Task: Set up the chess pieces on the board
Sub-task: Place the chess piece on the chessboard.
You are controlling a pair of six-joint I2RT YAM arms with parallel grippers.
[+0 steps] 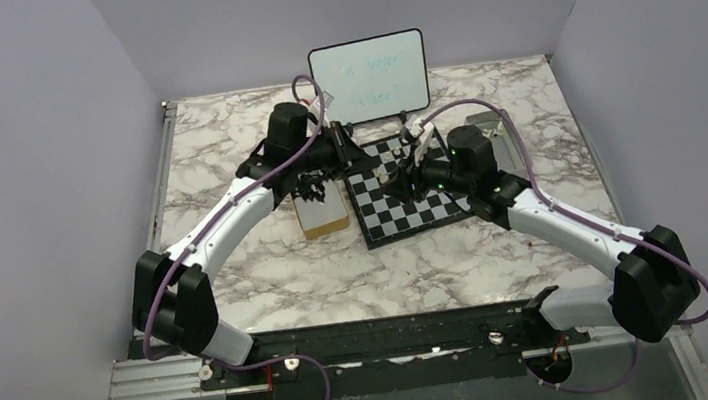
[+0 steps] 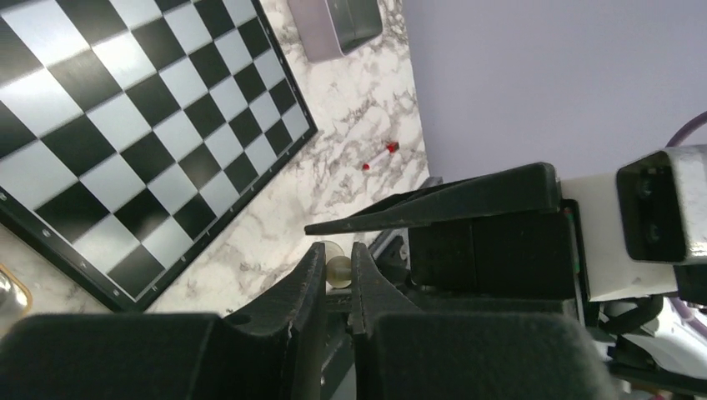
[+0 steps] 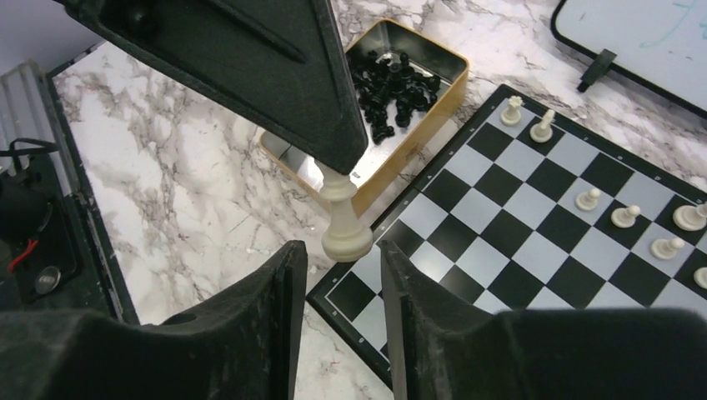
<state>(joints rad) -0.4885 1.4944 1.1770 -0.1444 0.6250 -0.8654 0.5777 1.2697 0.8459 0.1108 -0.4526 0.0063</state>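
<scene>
The left gripper (image 2: pixel 338 254) is closed on one pale chess piece (image 3: pixel 343 221). It takes the piece by its round head, and in the left wrist view the head shows between the two fingertips, which are nearly together. The body and wide base of the piece hang down free. The right gripper (image 3: pixel 342 247) is partly open. Its fingers (image 3: pixel 283 317) stand on both sides of the base with a small gap on each side and do not press it. In the right wrist view, the held piece appears over the corner of the board (image 3: pixel 517 250) that lies next to the open tin (image 3: pixel 417 142) of black pieces (image 3: pixel 392 83). Several other pale pieces (image 3: pixel 624 217) stand on the far part of the board.
</scene>
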